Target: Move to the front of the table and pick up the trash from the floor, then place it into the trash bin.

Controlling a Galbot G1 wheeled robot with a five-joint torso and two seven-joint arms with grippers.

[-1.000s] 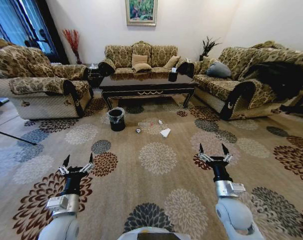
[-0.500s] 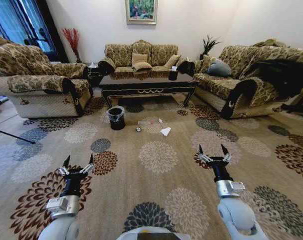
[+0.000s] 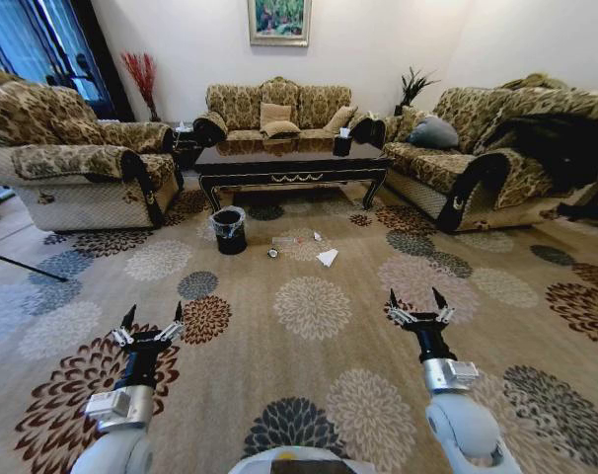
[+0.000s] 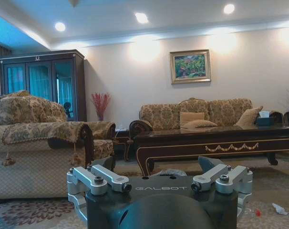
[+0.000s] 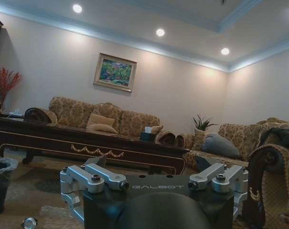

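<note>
1. Hovering low over the flowered carpet, the left gripper (image 3: pixel 147 324) and right gripper (image 3: pixel 415 305) are both spread wide and empty.
2. Farther on, the trash (image 3: pixel 326 259) (white folded paper, clear red-capped plastic bottle (image 3: pixel 285 241)) lies on the carpet; driving straight ahead risks rolling over it.
3. Beside it stands the small round black bag-lined trash bin (image 3: pixel 229 230); I cannot tell its contents.
4. Behind sits the long dark glossy wooden table (image 3: pixel 291 160).

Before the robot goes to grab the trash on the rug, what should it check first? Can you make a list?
1. Left tool open, holding nothing: ok.
2. Right tool open, holding nothing: ok.
3. Robot close enough to the trash: not ok, the white paper and clear bottle lie far ahead on the carpet.
4. Trash bin upright, open on top: ok.
5. Carpet between robot and trash clear: ok.
6. Bin has room inside: cannot tell.
</note>
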